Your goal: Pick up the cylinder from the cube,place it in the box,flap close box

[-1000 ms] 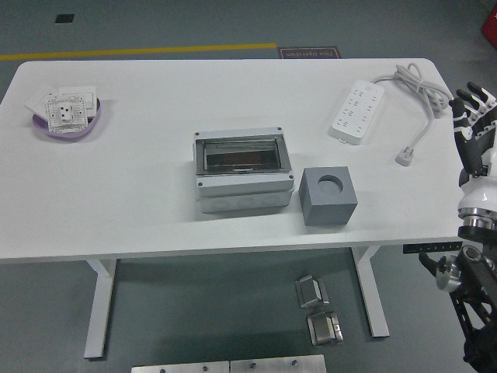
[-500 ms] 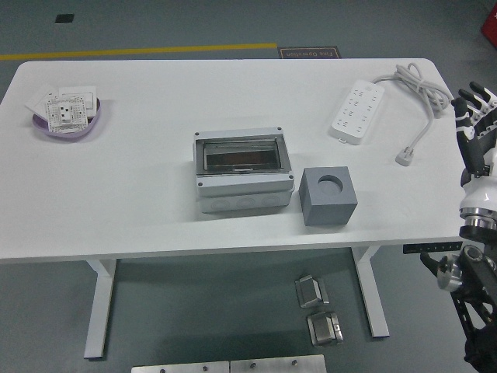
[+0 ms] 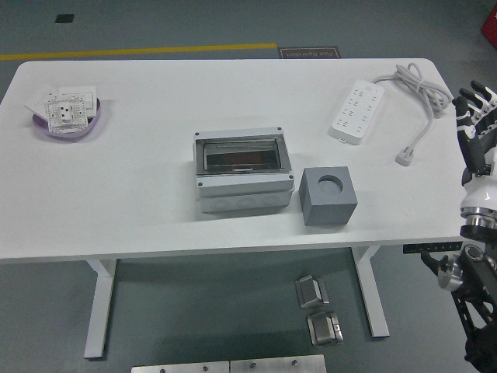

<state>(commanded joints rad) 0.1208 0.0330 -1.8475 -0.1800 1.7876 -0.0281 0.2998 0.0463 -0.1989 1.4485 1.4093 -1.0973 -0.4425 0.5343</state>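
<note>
A grey cube (image 3: 328,195) with a round hole in its top stands on the white table (image 3: 140,202), right of centre. No cylinder shows in the hole or anywhere else. Left of the cube sits a grey junction box (image 3: 242,170) with its tinted transparent flap down over the top. My right hand (image 3: 475,116) is at the picture's right edge, just off the table's right side, fingers spread and holding nothing. The left arm is out of view.
A white power strip (image 3: 356,110) with its coiled cable (image 3: 413,84) and plug (image 3: 405,157) lies at the back right. A purple bowl (image 3: 68,118) holding white socket plates sits at the back left. Metal parts lie on the floor below the table.
My right hand has stayed where it was. Nothing moved.
</note>
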